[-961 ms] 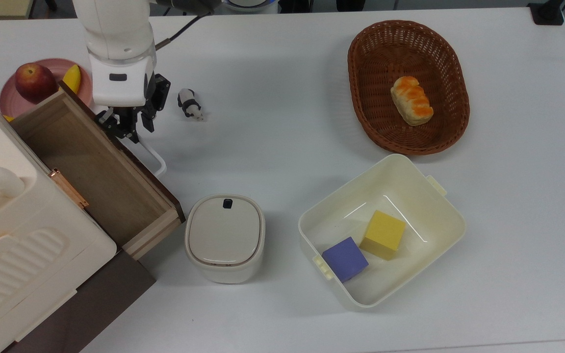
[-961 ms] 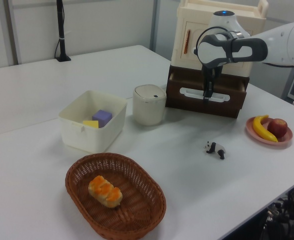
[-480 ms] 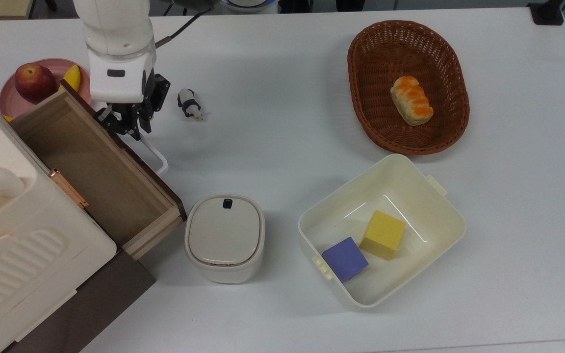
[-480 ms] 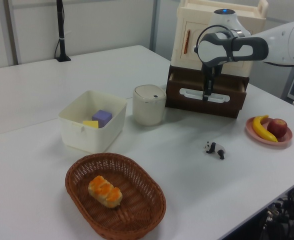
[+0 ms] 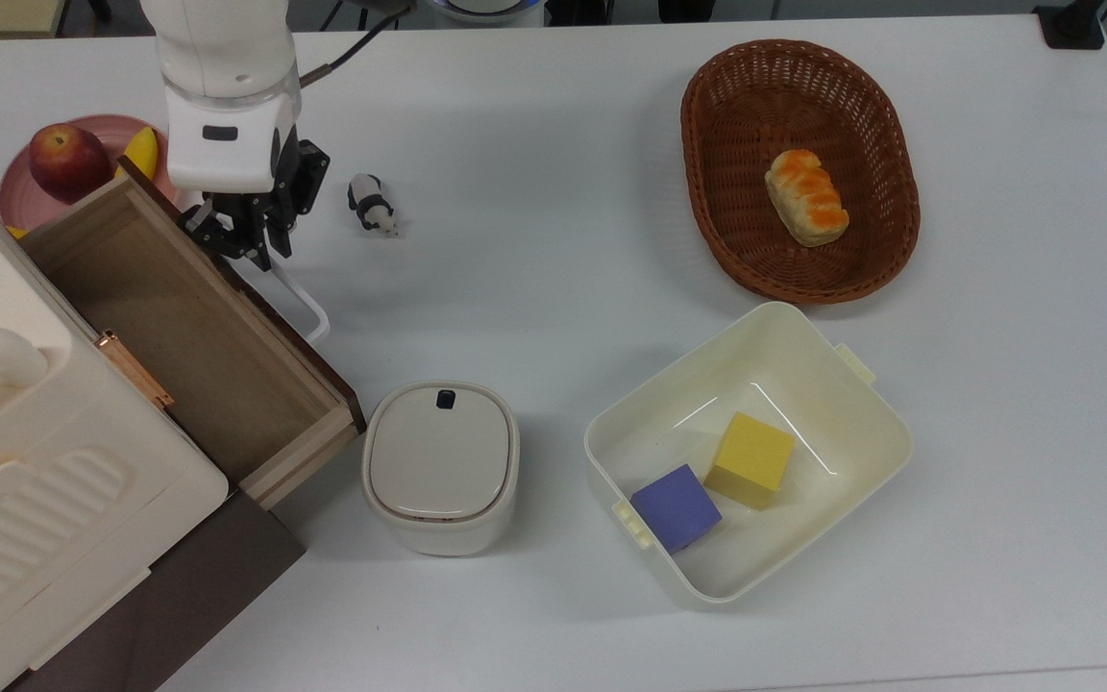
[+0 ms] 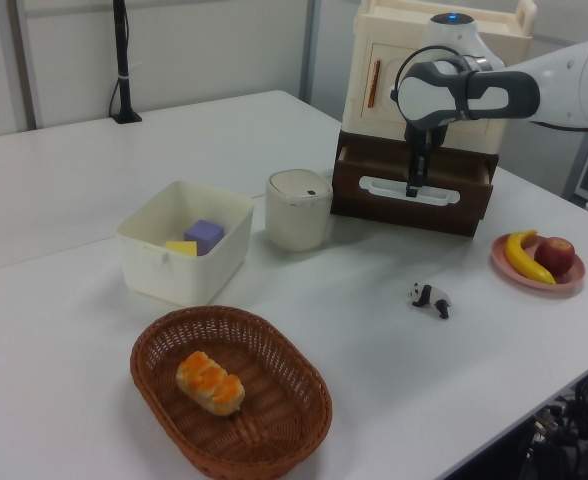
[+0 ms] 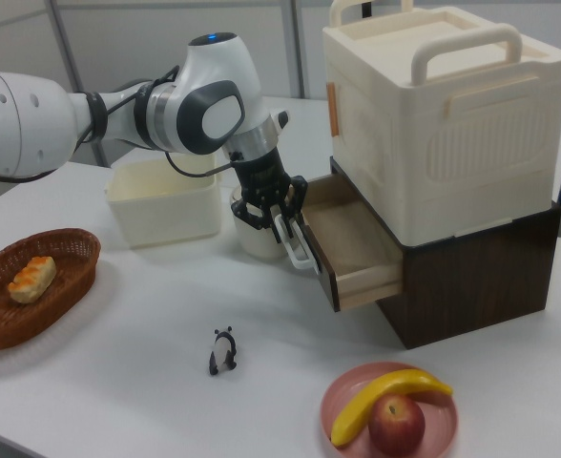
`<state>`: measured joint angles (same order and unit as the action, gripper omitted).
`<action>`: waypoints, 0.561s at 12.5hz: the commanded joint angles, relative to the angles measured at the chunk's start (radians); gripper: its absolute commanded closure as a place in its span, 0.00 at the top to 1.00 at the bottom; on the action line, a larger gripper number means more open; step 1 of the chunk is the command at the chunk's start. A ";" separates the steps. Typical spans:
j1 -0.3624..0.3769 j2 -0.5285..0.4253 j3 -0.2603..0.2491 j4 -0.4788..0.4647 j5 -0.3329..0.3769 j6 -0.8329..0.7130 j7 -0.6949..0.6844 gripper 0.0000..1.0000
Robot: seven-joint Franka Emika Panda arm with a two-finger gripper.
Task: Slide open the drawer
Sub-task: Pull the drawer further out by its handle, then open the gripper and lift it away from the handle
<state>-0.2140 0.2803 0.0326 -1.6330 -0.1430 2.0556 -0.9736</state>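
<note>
The wooden drawer (image 5: 179, 317) stands pulled well out of the dark brown cabinet, its tan inside bare. Its white loop handle (image 5: 306, 306) sticks out from the dark front panel. My gripper (image 5: 234, 245) hangs over the handle's far end in the top view, fingers spread and holding nothing. In the right view the gripper (image 7: 279, 221) sits just above the handle (image 7: 300, 250) at the drawer (image 7: 352, 248) front. In the left view the gripper (image 6: 412, 186) points down at the handle (image 6: 384, 186).
A toy panda (image 5: 371, 204) lies close to the gripper. A pink plate (image 5: 102, 128) with an apple and a banana is behind the drawer. A lidded cream pot (image 5: 440, 466), a cream bin (image 5: 885, 423) with two cubes and a wicker basket (image 5: 698, 96) with bread stand farther off.
The gripper has hardly moved. The drawer has stayed where it was.
</note>
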 commanded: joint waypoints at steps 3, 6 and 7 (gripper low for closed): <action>0.002 -0.061 0.004 -0.010 0.023 -0.084 0.045 0.24; 0.013 -0.159 0.010 0.041 0.083 -0.318 0.206 0.42; 0.018 -0.176 0.029 0.065 0.106 -0.395 0.339 0.51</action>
<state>-0.2126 0.1948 0.0381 -1.5874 -0.0913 1.8237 -0.8413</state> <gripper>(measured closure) 0.705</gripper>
